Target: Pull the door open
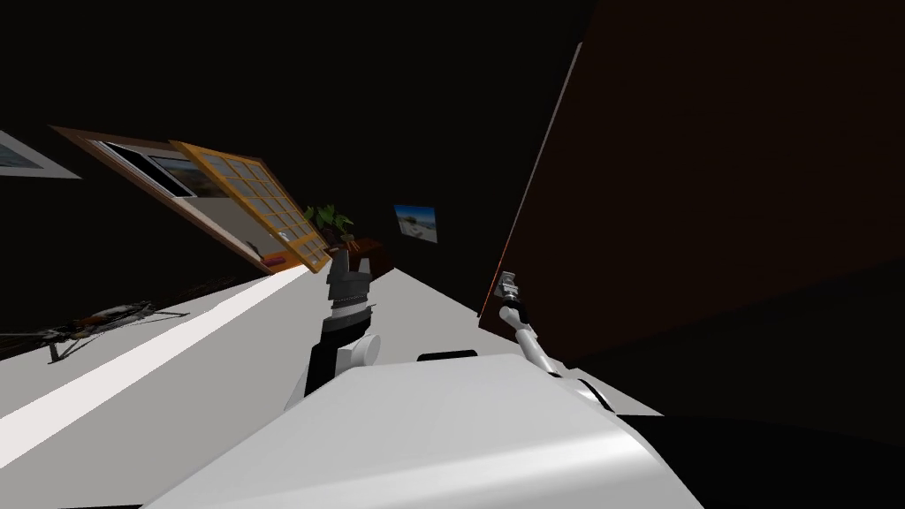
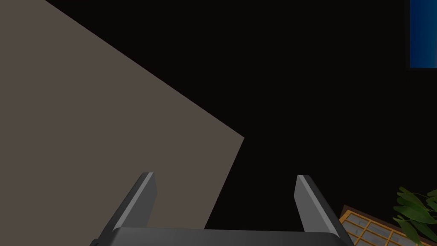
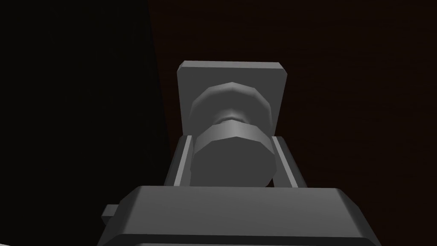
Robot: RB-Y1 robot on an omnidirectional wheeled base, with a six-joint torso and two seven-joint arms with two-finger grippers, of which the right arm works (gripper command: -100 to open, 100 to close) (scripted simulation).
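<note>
A dark reddish-brown door (image 1: 689, 177) stands on my right, its free edge towards the middle of the head view. On a grey square plate (image 3: 232, 72) sits its grey round knob (image 3: 232, 160). My right gripper (image 3: 232, 147) is shut on the knob, a finger pressing each side; from the head it appears as a small grey shape, right gripper (image 1: 508, 287), at the door's lower edge. My left gripper (image 2: 224, 192) is open and holds nothing; the left gripper (image 1: 346, 269) is raised in front of my chest.
A pale floor (image 1: 221, 353) runs ahead to the left of the door. Far off are an orange-framed paned door (image 1: 256, 208), a potted plant (image 1: 331, 221) on a brown stand, and a small picture (image 1: 415, 221). A dark low object (image 1: 97, 322) lies at the left.
</note>
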